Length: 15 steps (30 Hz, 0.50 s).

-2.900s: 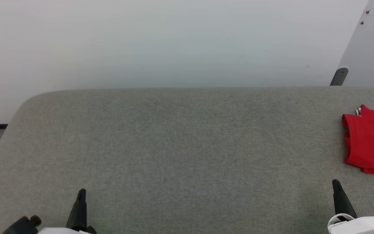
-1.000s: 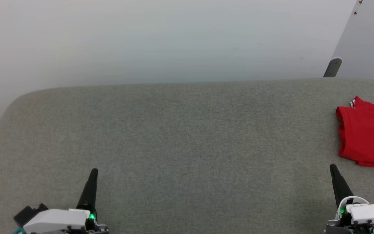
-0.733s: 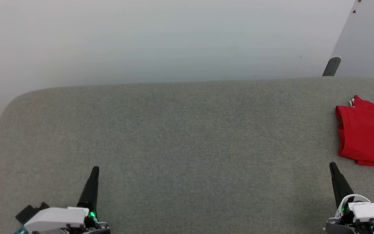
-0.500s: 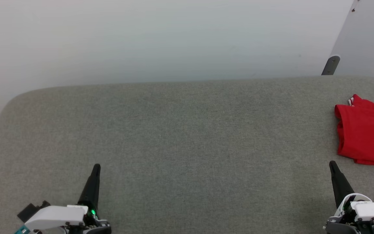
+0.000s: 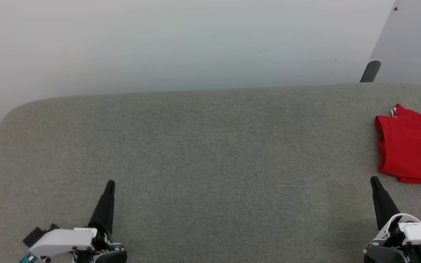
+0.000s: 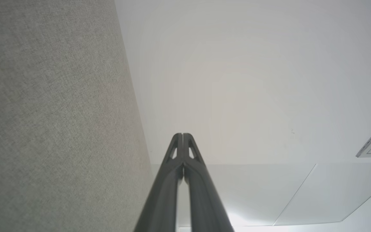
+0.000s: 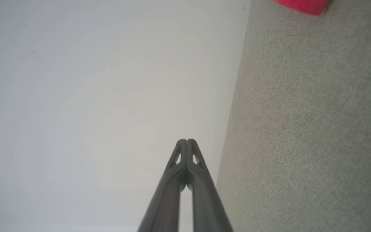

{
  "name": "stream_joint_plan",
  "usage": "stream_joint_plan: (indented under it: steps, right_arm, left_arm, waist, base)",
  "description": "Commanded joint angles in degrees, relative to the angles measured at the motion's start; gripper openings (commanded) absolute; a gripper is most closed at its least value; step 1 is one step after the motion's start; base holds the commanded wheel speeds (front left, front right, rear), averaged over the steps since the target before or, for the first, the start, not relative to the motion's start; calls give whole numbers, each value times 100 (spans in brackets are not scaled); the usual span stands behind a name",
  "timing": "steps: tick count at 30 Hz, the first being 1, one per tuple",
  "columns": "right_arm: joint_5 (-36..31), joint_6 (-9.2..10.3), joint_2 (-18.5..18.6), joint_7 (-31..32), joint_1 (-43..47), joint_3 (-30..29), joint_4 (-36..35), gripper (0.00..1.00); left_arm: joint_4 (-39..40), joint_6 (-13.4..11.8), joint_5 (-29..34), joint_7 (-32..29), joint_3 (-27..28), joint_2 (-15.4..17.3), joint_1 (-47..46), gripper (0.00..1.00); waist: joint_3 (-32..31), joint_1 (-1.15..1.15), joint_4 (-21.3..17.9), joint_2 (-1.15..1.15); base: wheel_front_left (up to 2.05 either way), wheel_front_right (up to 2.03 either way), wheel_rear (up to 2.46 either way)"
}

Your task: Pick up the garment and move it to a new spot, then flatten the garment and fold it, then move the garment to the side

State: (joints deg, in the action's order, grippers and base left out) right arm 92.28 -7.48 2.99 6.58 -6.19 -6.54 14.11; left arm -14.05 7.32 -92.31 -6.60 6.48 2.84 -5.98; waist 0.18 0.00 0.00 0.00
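- One red garment (image 5: pixel 410 146) lies at the counter's (image 5: pixel 210 153) right edge.
- Two grippers: left gripper (image 5: pixel 110 184) and right gripper (image 5: pixel 374 180), jaws pressed together, both empty; the right is near the garment.

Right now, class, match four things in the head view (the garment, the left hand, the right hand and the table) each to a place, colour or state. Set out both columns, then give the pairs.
Column one:
1. garment
2. left hand
3. right hand
4. table

Column two:
A. grey, fabric-covered
B. shut, at the lower right
C. red, lying at the right edge
D. shut, at the lower left

Pairs: 1-C, 2-D, 3-B, 4-A
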Motion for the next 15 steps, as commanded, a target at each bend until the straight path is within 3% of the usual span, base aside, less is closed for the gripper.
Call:
stream_joint_plan:
  steps: [1,15]
  right_arm:
    - [23,-2,-23,16,-16,-6,-12,0]
    - [23,-2,-23,15,-16,-4,-13,0]
  left_arm:
    - [-7,30,-16,-12,17,-5,-59,0]
    - [-6,30,-17,-11,15,-5,-58,0]
  waist:
    - [0,0,0,0]
    - [0,0,0,0]
  base:
    - [0,0,0]
    - [0,0,0]
